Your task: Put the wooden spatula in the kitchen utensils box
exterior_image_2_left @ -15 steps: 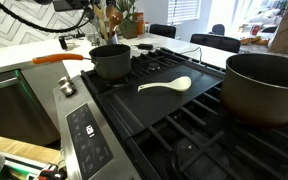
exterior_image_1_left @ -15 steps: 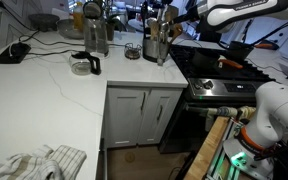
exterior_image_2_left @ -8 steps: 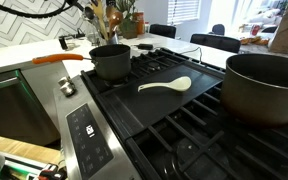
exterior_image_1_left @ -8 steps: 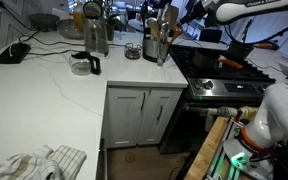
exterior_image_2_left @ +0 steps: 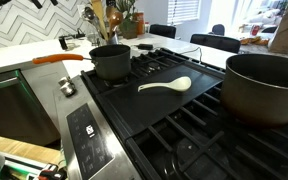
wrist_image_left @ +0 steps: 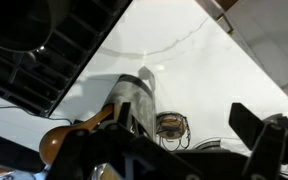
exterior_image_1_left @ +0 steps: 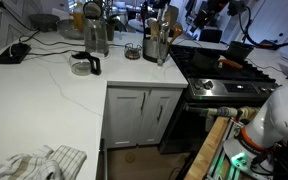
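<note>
The kitchen utensils box [exterior_image_1_left: 156,42] is a shiny steel cylinder at the back of the white counter, beside the stove. Several wooden utensils stand in it, and I cannot tell which is the wooden spatula. In the wrist view the box [wrist_image_left: 139,100] lies below me with a brown wooden utensil head [wrist_image_left: 56,142] sticking out of it. My gripper [wrist_image_left: 189,135] is open and empty above the counter, apart from the box. In an exterior view the arm and gripper [exterior_image_1_left: 198,10] sit high above the stove's back edge.
A taller clear jug [exterior_image_1_left: 95,30] and a small dark wire cup [exterior_image_1_left: 133,50] stand near the box. The stove holds an orange-handled pot [exterior_image_2_left: 109,61], a large dark pot [exterior_image_2_left: 266,88] and a pale spoon-shaped utensil [exterior_image_2_left: 166,86]. A cloth [exterior_image_1_left: 34,163] lies on the counter's near corner.
The arm has moved sideways away from the utensils box. Nothing on the counter or stove has moved.
</note>
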You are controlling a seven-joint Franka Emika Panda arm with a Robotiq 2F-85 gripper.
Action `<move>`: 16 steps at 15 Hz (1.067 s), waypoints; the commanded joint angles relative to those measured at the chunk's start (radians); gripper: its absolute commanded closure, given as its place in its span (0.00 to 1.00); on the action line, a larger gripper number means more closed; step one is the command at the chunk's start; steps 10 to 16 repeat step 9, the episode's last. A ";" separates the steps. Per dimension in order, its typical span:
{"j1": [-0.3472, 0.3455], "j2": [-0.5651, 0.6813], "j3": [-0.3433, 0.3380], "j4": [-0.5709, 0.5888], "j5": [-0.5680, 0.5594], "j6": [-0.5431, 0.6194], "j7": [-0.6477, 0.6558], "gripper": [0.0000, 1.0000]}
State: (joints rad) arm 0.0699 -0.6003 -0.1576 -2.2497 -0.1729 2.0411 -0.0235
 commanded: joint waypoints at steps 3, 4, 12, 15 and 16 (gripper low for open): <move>-0.007 -0.117 0.023 -0.007 0.171 -0.289 -0.098 0.00; -0.035 -0.078 0.055 0.003 0.133 -0.206 -0.058 0.00; -0.043 -0.082 0.065 0.004 0.136 -0.217 -0.061 0.00; -0.043 -0.082 0.065 0.004 0.136 -0.217 -0.061 0.00; -0.043 -0.082 0.065 0.004 0.136 -0.217 -0.061 0.00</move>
